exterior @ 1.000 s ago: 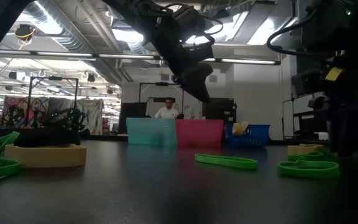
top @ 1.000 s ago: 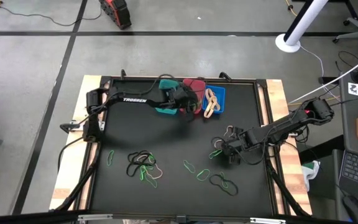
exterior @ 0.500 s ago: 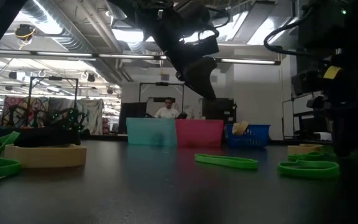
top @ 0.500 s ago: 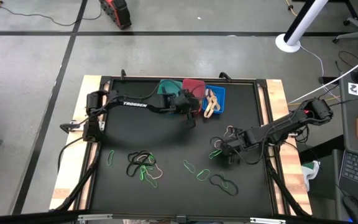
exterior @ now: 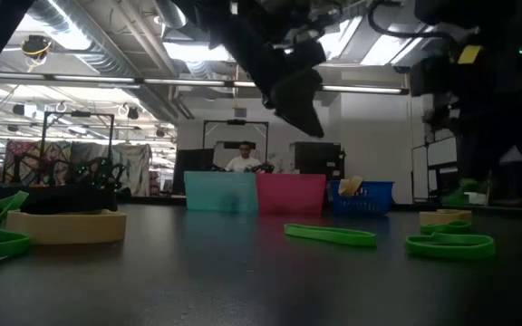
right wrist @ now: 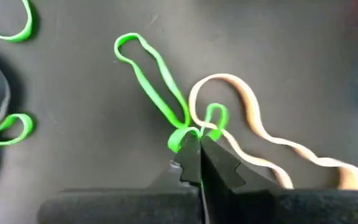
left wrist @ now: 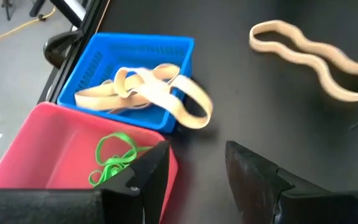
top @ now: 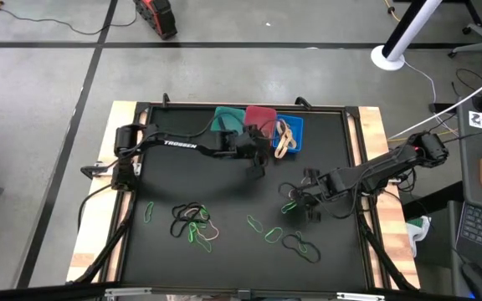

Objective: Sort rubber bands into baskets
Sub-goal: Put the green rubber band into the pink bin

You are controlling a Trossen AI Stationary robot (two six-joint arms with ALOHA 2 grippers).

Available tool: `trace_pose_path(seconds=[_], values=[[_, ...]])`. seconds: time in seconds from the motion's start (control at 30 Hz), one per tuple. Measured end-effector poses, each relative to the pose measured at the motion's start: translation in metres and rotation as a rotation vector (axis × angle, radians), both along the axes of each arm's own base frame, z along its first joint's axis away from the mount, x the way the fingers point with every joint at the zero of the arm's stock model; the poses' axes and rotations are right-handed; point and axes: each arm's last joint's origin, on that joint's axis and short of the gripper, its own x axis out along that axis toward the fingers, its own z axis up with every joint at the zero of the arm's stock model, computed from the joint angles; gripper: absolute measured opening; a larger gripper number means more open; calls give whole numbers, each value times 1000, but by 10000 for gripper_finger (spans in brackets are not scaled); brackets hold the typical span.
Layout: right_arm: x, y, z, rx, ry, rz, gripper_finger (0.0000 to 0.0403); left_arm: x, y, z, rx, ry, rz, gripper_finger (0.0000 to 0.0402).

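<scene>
Teal (top: 223,118), red (top: 262,116) and blue (top: 289,132) baskets stand in a row at the table's far edge. The red basket (left wrist: 55,149) holds a green band (left wrist: 114,158). The blue one (left wrist: 129,56) holds tan bands, one hanging over its rim (left wrist: 188,112). My left gripper (top: 258,160) is open and empty in the air just near of the baskets; it also shows in its wrist view (left wrist: 194,171). My right gripper (top: 301,199) is shut on a green rubber band (right wrist: 151,74) right of centre. A tan band (right wrist: 260,134) lies beside it. My right gripper pinches the green band at a bunched fold (right wrist: 191,132) between its two fingertips, slanting down from the table's right side. The held part shows raised above the table in the low view (exterior: 465,192). The long green loop (right wrist: 135,50) by the fingers is another band, lying on the table.
Loose bands lie on the near half: a black, green and tan tangle (top: 192,221), a green one (top: 149,211), green ones (top: 262,227) and a black one (top: 299,245). A tan band (left wrist: 309,53) lies on the table beyond my left gripper. A person shows far behind the baskets (exterior: 243,161).
My left gripper has gone from over the baskets toward the table's near edge and a little right, staying open. My right gripper has risen from the table with the green band's pinched part.
</scene>
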Motion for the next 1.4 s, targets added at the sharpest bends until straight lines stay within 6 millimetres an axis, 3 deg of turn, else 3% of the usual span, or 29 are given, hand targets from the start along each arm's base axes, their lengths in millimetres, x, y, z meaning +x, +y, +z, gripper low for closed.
trace_pose_path(seconds=[0.23,0.4,0.6,0.83,1.07,1.4], values=[[12,1,24,-99,-78,51,2,-10,-6,28,8,-53,-8,155],[26,-10,43,-153,-158,63,1,-23,-14,53,9,-78,-24,155],[50,-41,63,-227,-321,95,1,-49,-29,84,-1,-76,-48,155],[68,-98,79,-345,-510,78,1,-88,-57,106,-108,12,-23,155],[78,-158,86,-304,-718,27,1,-118,-85,105,-261,155,99,155],[93,-219,39,-236,-701,-42,1,-141,-130,72,-440,273,352,155]])
